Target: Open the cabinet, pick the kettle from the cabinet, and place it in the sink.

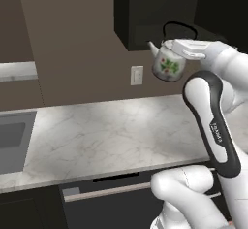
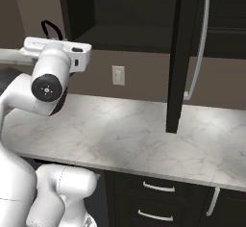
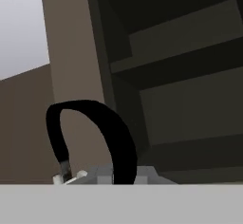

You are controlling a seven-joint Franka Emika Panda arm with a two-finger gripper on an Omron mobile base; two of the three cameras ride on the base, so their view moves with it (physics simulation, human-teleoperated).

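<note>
Hanging in the air from the white arm's two-finger gripper [image 1: 175, 53], whose jaws are shut tight on it, the small white rounded kettle with green leaf pattern [image 1: 169, 63] could, I judge, swing on its thin black arched handle [image 3: 97, 135] or slip free and drop onto the white marble counter [image 1: 111, 131] below during the carry. Open room lies leftward over that counter toward the grey recessed sink [image 1: 13, 143], well apart, while farther back the black wall cabinet's [image 2: 129, 14] lower edge and its open door [image 2: 180, 57] with 1 long silver bar handle [image 2: 199, 43] are edges to clear.
</note>
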